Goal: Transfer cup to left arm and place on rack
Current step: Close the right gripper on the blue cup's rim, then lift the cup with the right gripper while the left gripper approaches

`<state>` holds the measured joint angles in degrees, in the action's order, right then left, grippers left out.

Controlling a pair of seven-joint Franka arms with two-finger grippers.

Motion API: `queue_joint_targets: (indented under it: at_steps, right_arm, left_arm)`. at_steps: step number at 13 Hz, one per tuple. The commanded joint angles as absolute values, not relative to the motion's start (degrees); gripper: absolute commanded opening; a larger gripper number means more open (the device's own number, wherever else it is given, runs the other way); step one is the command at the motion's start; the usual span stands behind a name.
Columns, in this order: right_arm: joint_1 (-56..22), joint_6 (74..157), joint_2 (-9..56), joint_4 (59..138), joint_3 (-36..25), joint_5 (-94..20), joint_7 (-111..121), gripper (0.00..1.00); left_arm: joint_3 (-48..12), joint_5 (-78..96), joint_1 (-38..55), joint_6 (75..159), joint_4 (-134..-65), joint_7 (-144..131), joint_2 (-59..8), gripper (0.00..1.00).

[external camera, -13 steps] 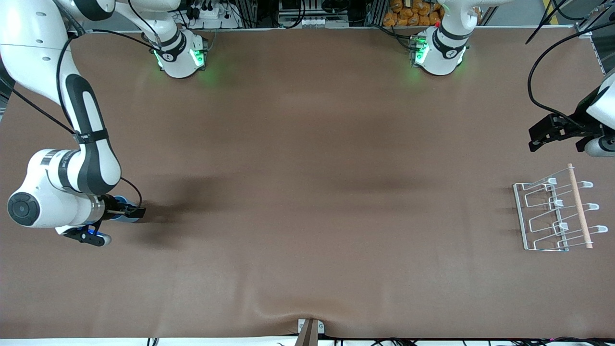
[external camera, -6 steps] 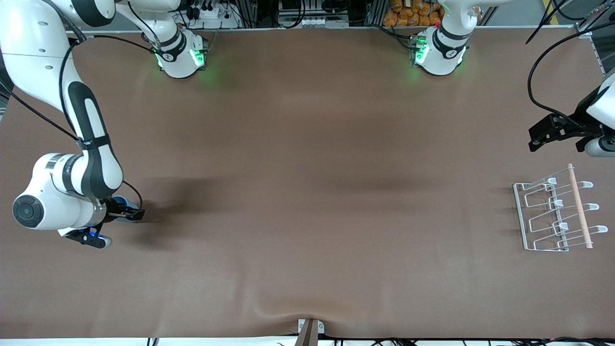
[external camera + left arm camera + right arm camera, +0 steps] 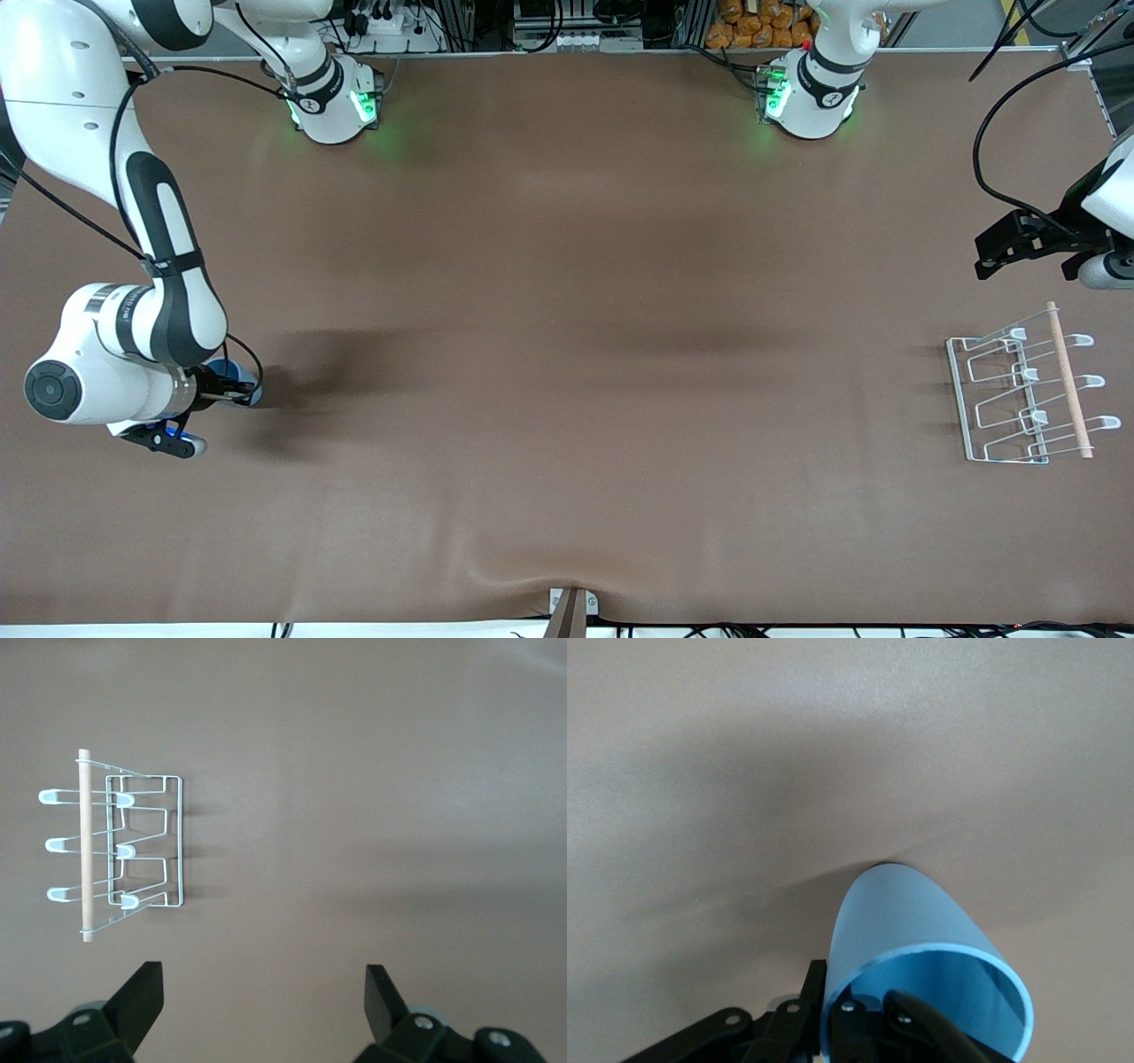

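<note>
Fingers of my right end effector are pinched on the rim of the cup, one black finger inside the mouth and one outside the wall. That cup is smooth, shiny, light-blue plastic, round like a tube and a bit narrower at its bottom. It has no handle. It stands on the desk with its bottom down and its open mouth up toward my wrist, so its long way runs up and down, though it may lean a little. In the front view only a small bit of blue peeks out under my end effector, at the right arm's end of the desk.

Around it the desk is a soft-looking brown mat with gentle ripples.

My left end effector waits up in the air over the left arm's end of the desk, its two black fingers spread wide with nothing between them. Below it sits the rack, made of thin white wire bent into loops, with a pale round wooden rod along one side. Rack and cup are well apart.
</note>
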<state>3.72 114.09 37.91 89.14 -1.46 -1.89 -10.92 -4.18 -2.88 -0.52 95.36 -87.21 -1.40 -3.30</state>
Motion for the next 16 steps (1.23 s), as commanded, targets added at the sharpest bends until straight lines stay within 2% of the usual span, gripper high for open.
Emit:
queue_joint_targets:
  at_steps: [1, 6, 11, 16]
  right_arm:
    - [3.4, 113.6, 37.4, 87.9, -1.2, -2.0, -10.6, 0.0]
    - [1.3, 110.6, 34.7, 84.3, 0.4, -4.5, -11.3, 0.0]
    - [-1.9, 108.2, 34.7, 80.7, 1.8, -23.5, -16.4, 0.0]
    - [-10.3, 107.8, 34.9, 74.6, 1.8, -32.6, -36.9, 0.0]
  left_arm:
    - [-4.2, -1.8, -0.8, 95.2, -86.7, -1.0, -3.4, 1.0]
    - [-4.1, 3.8, -1.3, 95.2, -86.7, -0.9, -3.7, 1.0]
    - [-4.1, 16.9, -4.3, 94.7, -87.2, -1.2, -6.1, 1.0]
    - [-4.2, 30.2, -5.7, 91.8, -87.0, -11.3, -8.3, 1.0]
